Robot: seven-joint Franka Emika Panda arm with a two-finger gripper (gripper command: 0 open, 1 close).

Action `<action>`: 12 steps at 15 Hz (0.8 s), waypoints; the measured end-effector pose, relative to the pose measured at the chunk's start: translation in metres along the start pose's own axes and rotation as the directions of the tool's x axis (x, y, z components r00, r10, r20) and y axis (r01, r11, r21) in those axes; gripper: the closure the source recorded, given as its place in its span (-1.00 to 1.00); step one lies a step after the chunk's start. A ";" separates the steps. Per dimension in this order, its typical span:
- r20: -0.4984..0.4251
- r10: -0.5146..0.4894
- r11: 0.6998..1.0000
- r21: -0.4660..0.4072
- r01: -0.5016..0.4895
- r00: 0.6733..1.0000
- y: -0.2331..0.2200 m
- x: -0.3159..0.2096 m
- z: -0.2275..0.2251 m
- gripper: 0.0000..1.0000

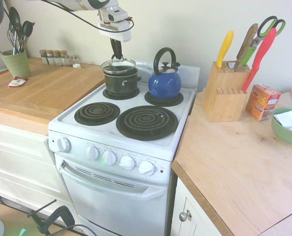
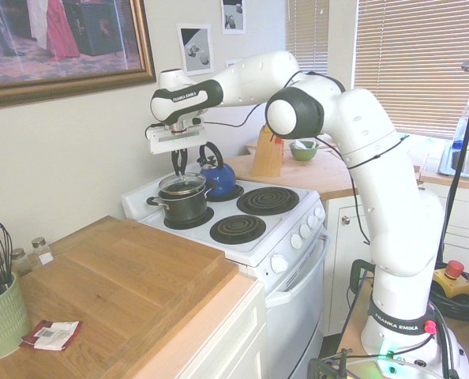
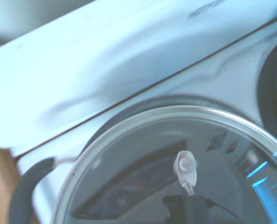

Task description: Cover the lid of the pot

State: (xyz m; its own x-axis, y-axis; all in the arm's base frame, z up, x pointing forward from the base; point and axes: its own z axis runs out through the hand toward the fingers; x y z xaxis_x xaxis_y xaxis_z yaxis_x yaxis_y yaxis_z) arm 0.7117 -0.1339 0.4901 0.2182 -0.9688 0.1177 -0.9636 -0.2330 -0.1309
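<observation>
The dark pot [image 1: 121, 81] [image 2: 184, 207] stands on the stove's back left burner, its side handles showing. The clear glass lid [image 1: 118, 66] [image 2: 181, 185] with a silver rim sits slightly tilted right at the pot's mouth. I cannot tell whether it rests on the rim all the way round. My gripper [image 1: 116, 57] [image 2: 179, 169] points straight down over the lid's centre, shut on its knob. The wrist view looks down through the lid [image 3: 176, 168], with one pot handle [image 3: 29, 186] at the edge of the picture.
A blue kettle [image 1: 164, 82] [image 2: 218, 180] stands on the back right burner, close beside the pot. The two front burners [image 1: 147, 122] are bare. A knife block [image 1: 224, 91], an orange box [image 1: 262, 101] and a green bowl [image 1: 285, 130] are on the right counter. Spice jars [image 1: 57, 57] and a utensil pot [image 1: 16, 63] are on the left counter.
</observation>
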 end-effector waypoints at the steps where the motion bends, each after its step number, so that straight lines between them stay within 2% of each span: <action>1: 0.002 0.001 1.000 -0.003 -0.001 1.000 -0.002 0.005 0.005 1.00; 8: 0.011 -0.019 1.000 -0.014 0.019 1.000 -0.015 -0.003 0.015 1.00; 12: 0.007 -0.005 1.000 -0.022 0.005 1.000 -0.011 0.013 0.022 1.00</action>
State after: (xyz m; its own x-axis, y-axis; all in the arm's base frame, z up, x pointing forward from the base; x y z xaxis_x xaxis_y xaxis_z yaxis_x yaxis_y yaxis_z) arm 0.7290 -0.1458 0.4718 0.2237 -0.9682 0.1117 -0.9657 -0.2357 -0.1089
